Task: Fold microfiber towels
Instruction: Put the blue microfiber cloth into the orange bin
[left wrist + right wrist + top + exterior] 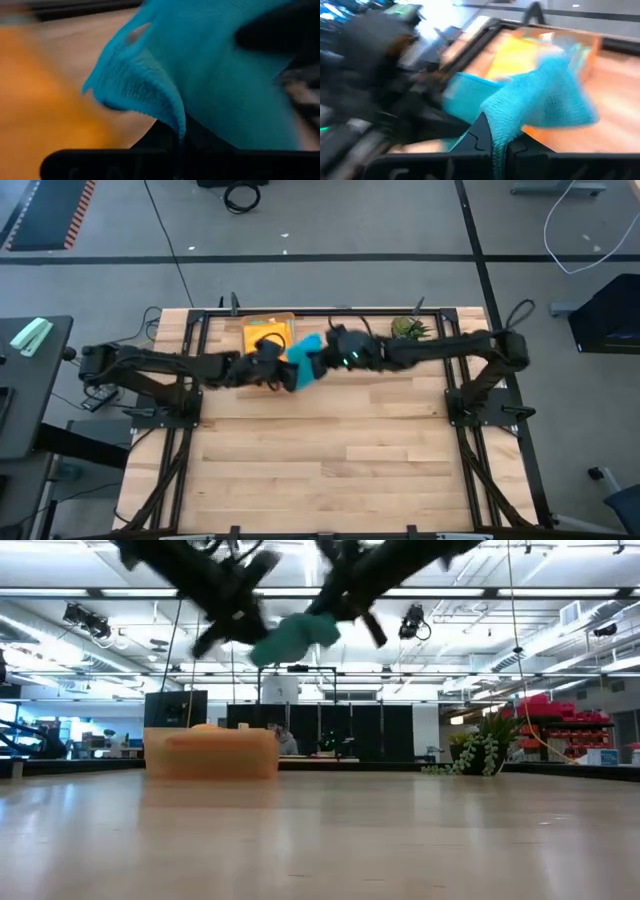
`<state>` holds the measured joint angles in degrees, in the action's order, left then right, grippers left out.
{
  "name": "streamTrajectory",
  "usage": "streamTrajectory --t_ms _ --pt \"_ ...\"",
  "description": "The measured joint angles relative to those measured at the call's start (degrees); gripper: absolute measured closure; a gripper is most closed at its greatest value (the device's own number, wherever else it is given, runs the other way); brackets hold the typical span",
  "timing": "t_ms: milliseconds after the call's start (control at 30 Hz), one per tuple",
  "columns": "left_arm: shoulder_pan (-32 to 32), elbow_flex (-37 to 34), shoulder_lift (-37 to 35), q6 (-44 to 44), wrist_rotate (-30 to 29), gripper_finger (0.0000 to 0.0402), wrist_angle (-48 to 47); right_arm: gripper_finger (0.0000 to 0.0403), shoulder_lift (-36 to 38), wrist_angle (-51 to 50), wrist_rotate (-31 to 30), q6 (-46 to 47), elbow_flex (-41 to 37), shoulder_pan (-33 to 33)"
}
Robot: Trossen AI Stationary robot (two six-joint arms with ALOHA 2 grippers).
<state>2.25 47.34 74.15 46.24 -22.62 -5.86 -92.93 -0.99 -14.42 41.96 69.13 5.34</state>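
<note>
A teal microfiber towel (303, 358) hangs bunched high above the table, between my two grippers, near the far edge. My left gripper (284, 372) is shut on it from the left side and my right gripper (326, 356) from the right. In the low view the towel (295, 637) floats well above the wood, beneath both dark arms. A yellow towel (262, 330) lies in the orange tray (284, 321) just behind them. My left gripper pinches a fold of the teal towel (179, 124) between its two fingers, slanting down from the table's left. The cloth billows slack beyond the fingers, lifted clear of the table. How many layers it has I cannot tell. My right gripper pinches a bunched fold of the teal towel (496, 131) between its two fingers, slanting down from the table's right. The cloth spreads slack past the fingertips toward the left arm and hangs clear of the table.
The orange tray (211, 752) stands at the far edge, left of centre. A small spiky green plant (407, 328) sits at the far right. Bare wooden tabletop (330, 460) stretches from the middle to the near edge. Black frame rails border the table.
</note>
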Motion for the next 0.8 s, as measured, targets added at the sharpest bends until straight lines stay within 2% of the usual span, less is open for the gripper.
streamTrajectory --t_ms 133,267,400,500,633,800 --pt "5.14 -0.01 -2.80 -2.81 -0.12 0.0390 -9.85 0.0397 -8.52 -0.10 6.52 -3.53 6.96 6.15" --pt "10.77 -0.06 -2.79 -5.17 -0.27 0.0390 -17.76 0.0397 -18.57 0.61 13.22 -6.26 15.58 9.61" --pt "17.42 -0.16 -2.91 -9.96 -0.49 0.0390 -24.57 0.0398 -25.80 0.75 16.15 -6.86 21.68 11.99" --pt "21.75 -0.15 -2.14 -13.87 0.51 0.0390 -25.66 0.0398 -29.73 0.39 19.36 -4.21 25.02 13.12" --pt "26.23 -0.10 -0.70 -15.67 6.16 0.0390 -26.79 0.0398 -32.96 -0.82 22.51 0.56 27.42 13.21" --pt "26.83 -0.17 0.56 -14.14 7.49 0.0390 -28.86 0.0396 -33.60 -2.28 23.12 3.67 27.62 12.80"
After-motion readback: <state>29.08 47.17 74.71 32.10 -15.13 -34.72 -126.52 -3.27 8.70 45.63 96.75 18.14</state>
